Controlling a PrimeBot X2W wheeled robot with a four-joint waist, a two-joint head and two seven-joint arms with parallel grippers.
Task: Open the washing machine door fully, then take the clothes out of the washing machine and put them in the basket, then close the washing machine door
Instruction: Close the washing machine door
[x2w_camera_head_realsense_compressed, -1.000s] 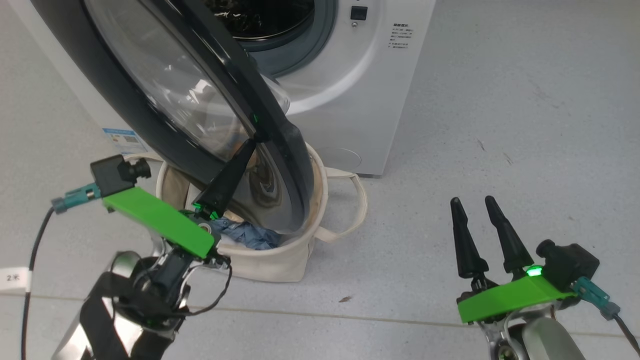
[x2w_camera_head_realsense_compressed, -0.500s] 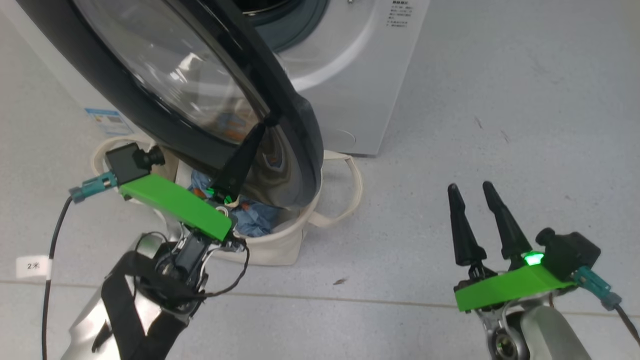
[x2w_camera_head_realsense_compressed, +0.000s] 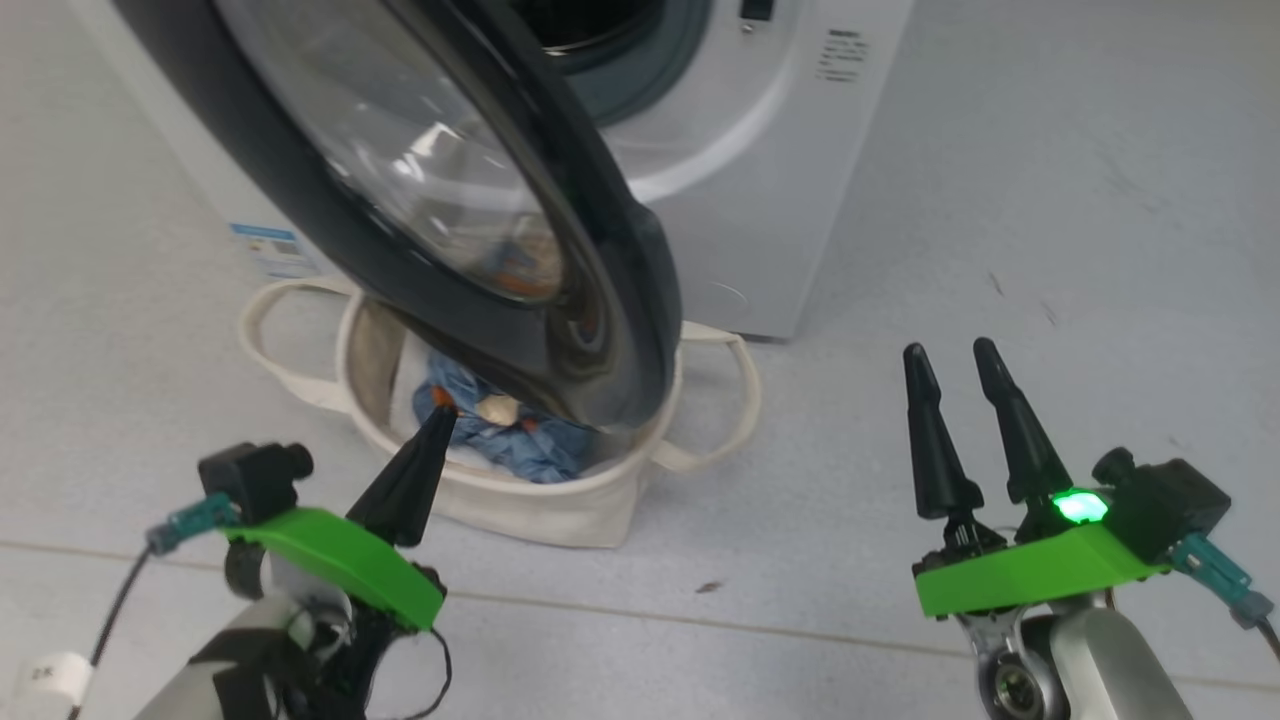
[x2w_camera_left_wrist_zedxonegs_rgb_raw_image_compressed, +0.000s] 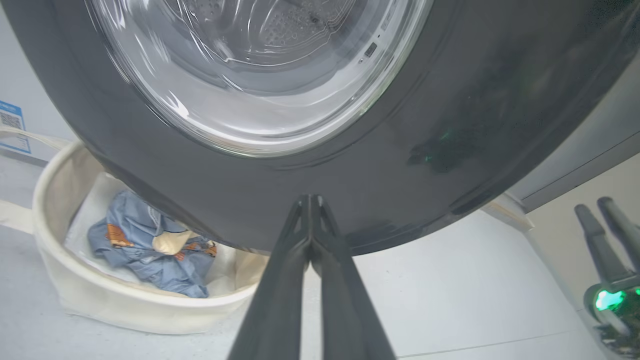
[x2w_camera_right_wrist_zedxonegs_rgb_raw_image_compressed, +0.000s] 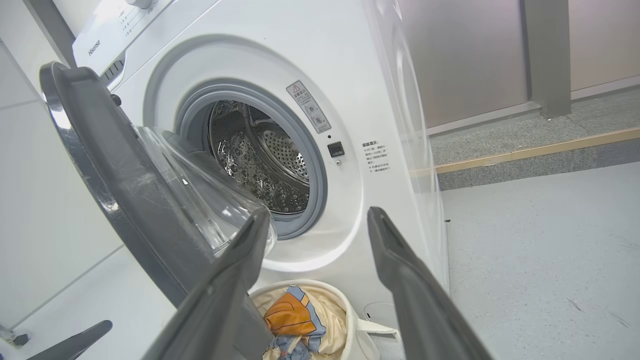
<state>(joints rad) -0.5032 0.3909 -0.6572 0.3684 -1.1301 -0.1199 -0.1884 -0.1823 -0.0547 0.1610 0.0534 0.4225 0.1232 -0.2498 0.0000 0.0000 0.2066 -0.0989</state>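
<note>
My left gripper (x2w_camera_head_realsense_compressed: 440, 418) has its two dark fingers pressed together into a single point, pinching nothing. In the head view that point hovers over the clothes in the basket, just below the washing machine door (x2w_camera_head_realsense_compressed: 625, 290) and clear of it. From my left wrist, the shut tips (x2w_camera_left_wrist_zedxonegs_rgb_raw_image_compressed: 310, 200) line up against the door's lower edge (x2w_camera_left_wrist_zedxonegs_rgb_raw_image_compressed: 400, 165).

The door is a big round disc with a wide, glossy black rim that mirrors the floor and a green glint. Its clear glass window (x2w_camera_left_wrist_zedxonegs_rgb_raw_image_compressed: 250, 65) bulges like a bowl. It stands swung out from the washing machine (x2w_camera_head_realsense_compressed: 760, 200), partly open, and it hangs above the basket, hiding the basket's far side.

The washing machine is a white box. My right wrist view shows its grey-rimmed drum mouth (x2w_camera_right_wrist_zedxonegs_rgb_raw_image_compressed: 260, 150) and the shiny perforated steel inside. A small blue label (x2w_camera_head_realsense_compressed: 265, 250) sits low on its side.

The clothes (x2w_camera_head_realsense_compressed: 520, 445) lie crumpled in the cream canvas basket: soft blue fabric with orange and cream patches (x2w_camera_left_wrist_zedxonegs_rgb_raw_image_compressed: 150, 250), resting on a white sheet (x2w_camera_left_wrist_zedxonegs_rgb_raw_image_compressed: 95, 220). The basket stands on the grey floor (x2w_camera_head_realsense_compressed: 1000, 200), against the foot of the machine.

My right gripper (x2w_camera_head_realsense_compressed: 948, 350) is well off to the right, fingers spread apart and empty, pointing toward the machine (x2w_camera_right_wrist_zedxonegs_rgb_raw_image_compressed: 318, 212).
</note>
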